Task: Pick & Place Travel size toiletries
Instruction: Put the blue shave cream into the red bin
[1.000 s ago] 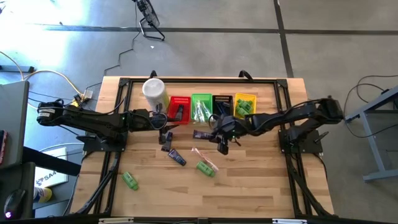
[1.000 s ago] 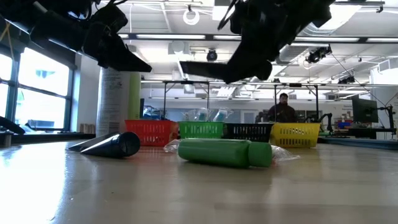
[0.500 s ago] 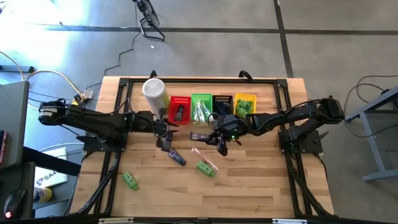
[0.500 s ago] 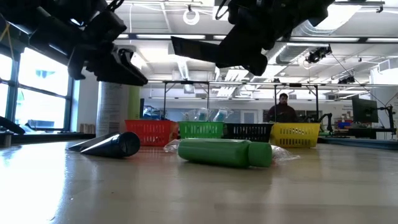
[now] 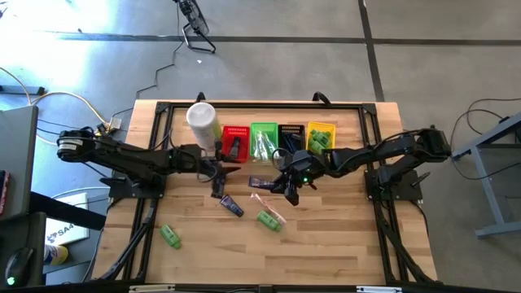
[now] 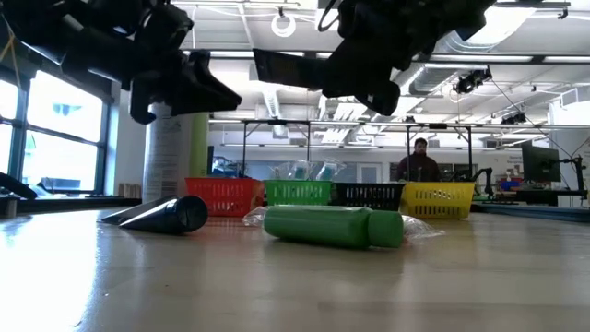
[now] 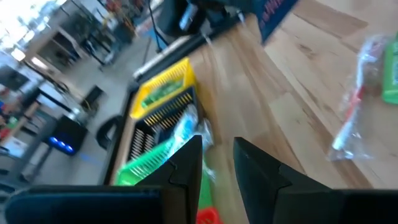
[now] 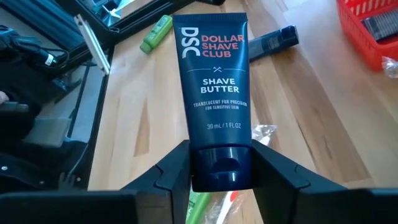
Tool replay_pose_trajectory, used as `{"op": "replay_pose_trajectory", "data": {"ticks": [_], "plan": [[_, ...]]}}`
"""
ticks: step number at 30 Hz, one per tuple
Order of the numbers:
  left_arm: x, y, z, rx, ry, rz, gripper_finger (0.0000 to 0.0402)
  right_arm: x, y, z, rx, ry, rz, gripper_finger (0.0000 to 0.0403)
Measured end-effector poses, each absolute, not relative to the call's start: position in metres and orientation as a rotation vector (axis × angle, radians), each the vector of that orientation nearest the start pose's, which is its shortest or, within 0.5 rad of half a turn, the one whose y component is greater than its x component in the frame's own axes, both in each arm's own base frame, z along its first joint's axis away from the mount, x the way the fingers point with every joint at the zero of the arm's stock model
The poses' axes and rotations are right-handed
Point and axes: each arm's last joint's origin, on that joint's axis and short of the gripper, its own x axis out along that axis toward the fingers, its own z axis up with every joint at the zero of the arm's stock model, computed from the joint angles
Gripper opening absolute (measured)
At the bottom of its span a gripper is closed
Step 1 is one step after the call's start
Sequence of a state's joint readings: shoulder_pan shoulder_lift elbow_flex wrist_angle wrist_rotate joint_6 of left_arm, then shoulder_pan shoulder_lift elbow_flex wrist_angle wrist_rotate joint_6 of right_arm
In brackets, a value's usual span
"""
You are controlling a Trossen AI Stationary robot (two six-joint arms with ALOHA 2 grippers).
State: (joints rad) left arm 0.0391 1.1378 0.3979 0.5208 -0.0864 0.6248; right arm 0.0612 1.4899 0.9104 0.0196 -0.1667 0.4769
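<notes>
Seen from directly overhead, the pale wooden table point(image 5: 326, 244) fills the middle of the frame, both arms reaching inward. A second camera sits at tabletop height, looking level across toward the room, close to a bright green mini bottle point(image 6: 332, 227) also visible from above point(image 5: 269, 220). Each wrist camera looks forward past its own fingers; the row of small coloured baskets point(image 5: 277, 140) appears overhead, low point(image 6: 332, 195) and left-wrist point(image 7: 158, 118).

A robotics lab or workshop is showing here: bare ceiling ducts point(image 6: 304, 97) and strip lights are running overhead, a person point(image 6: 420, 162) is sitting far off among monitors point(image 6: 540, 164), and cables point(image 5: 49, 98) are trailing over concrete floor point(image 5: 269, 41) around the framed desk point(image 5: 326, 244).
</notes>
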Motion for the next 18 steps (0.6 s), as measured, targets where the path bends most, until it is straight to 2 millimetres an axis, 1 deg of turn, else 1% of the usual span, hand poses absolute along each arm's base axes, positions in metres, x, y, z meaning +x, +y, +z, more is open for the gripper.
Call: {"op": "replay_pose_trajectory", "data": {"ticks": [12, 15, 18], "plan": [[0.2261, 0.0105, 0.2087, 0.632, 0.168, 0.052, 0.0090, 0.3171, 0.0241, 0.2314, 0.491, 0.605, 0.084, 0.0133], [0.2262, 0.0097, 0.2093, 0.681, 0.153, 0.019, 0.0105, 0.3171, 0.0241, 0.2314, 0.490, 0.605, 0.082, 0.0131], [0.2264, 0.0078, 0.2098, 0.759, 0.126, -0.043, 0.0131, 0.3172, 0.0240, 0.2314, 0.490, 0.604, 0.080, 0.0131]]}}
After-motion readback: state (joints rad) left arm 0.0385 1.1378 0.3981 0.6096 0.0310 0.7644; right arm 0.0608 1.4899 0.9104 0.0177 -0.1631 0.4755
